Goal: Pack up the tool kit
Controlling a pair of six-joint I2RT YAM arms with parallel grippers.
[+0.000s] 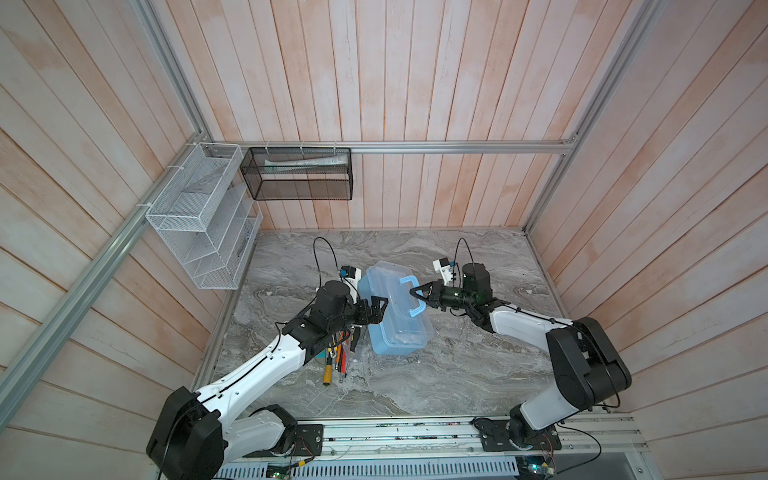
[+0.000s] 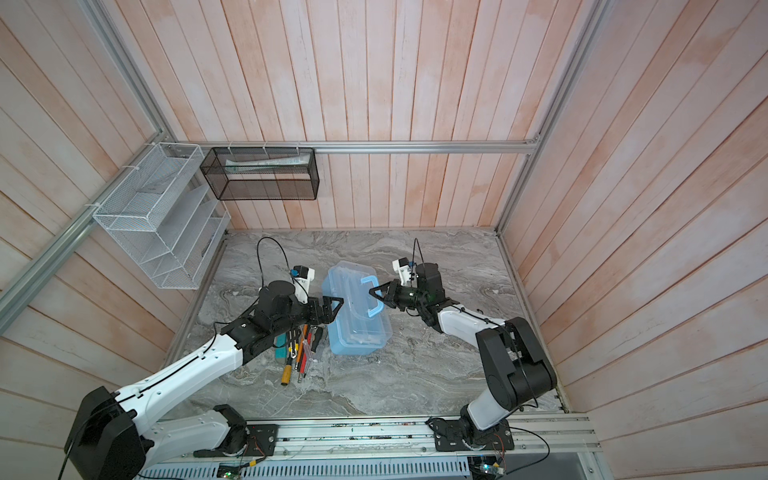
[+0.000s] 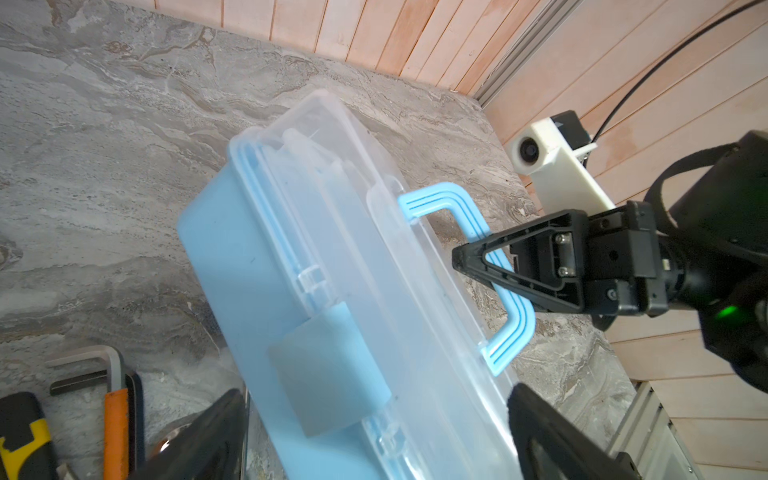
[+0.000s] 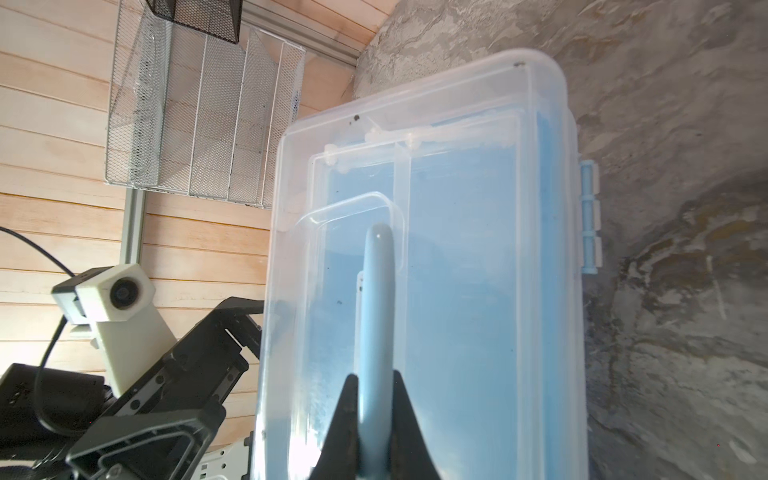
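J: Plank walls (image 1: 415, 83) on three sides, grey marble table (image 1: 457, 374) below. What's mounted?

M: White wire rack (image 1: 199, 216) on the left wall. Black mesh basket (image 1: 297, 174) on the far rail, just right of it. Both well apart from the work.

J: Arms?

M: Left arm (image 1: 257, 365) and right arm (image 1: 519, 324) reach in to mid-table, one on each side of the tool kit (image 1: 395, 320).

J: Kit position?

M: Centre of the table, long axis running far-left to near-right. Blue tub, clear lid down, clear trays visible through it in the right wrist view. Can't tell if it's fully seated on the table.

J: Loose stuff?

M: Pile of hand tools (image 1: 338, 353) just left of the kit's near end, partly under the left arm. Yellow-handled screwdriver (image 1: 328, 376) is at the near edge of the pile, orange handles beside it. Hex key (image 3: 81, 357) shows in the left wrist view.

J: Claws?

M: Right claw (image 1: 413, 292) comes in from the right and is clamped tight on the kit's blue loop handle (image 3: 440, 198), mid-span. Left claw (image 1: 379, 309) is spread wide and holds nothing. Its fingers straddle the kit's left long side around the latch (image 3: 328, 374). Contact there: can't tell.
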